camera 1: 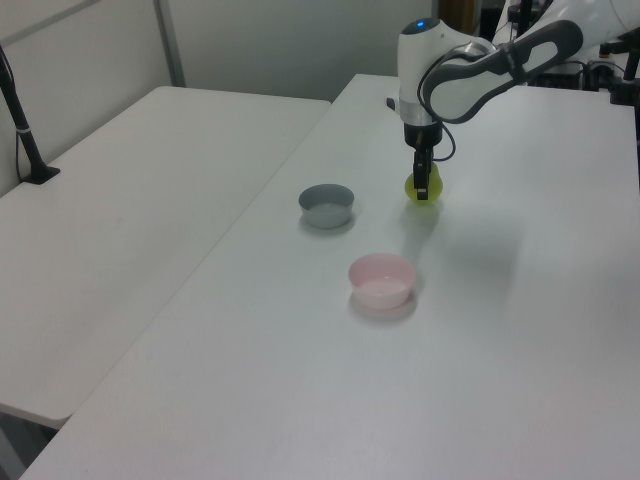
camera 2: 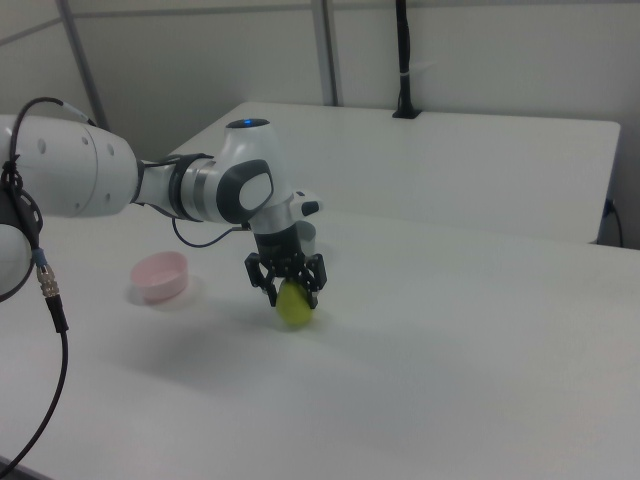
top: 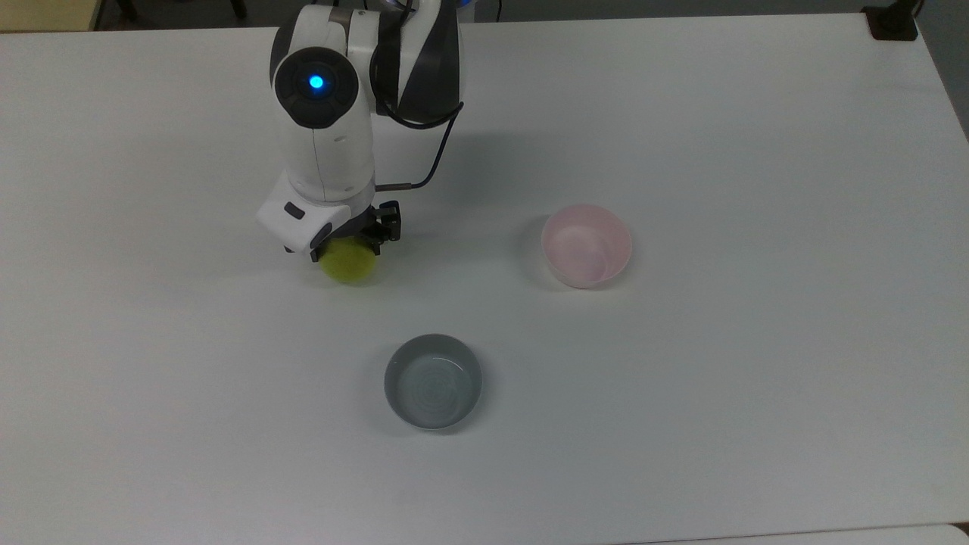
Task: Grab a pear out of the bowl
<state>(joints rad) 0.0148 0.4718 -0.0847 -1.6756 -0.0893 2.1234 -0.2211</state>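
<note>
The pear [top: 348, 263] is gripped between the closed-in jaws of the gripper [camera 2: 287, 283] and is held low over or on the white table [top: 757, 378], well to the top view's left of the empty pink bowl [top: 587, 245] and beyond the grey bowl [top: 433, 381]. It is judged to be light, firm and smooth-skinned, so a slip on its rounded sides is possible. The hold seems best taken across the upper body, with moderate squeeze only.
</note>
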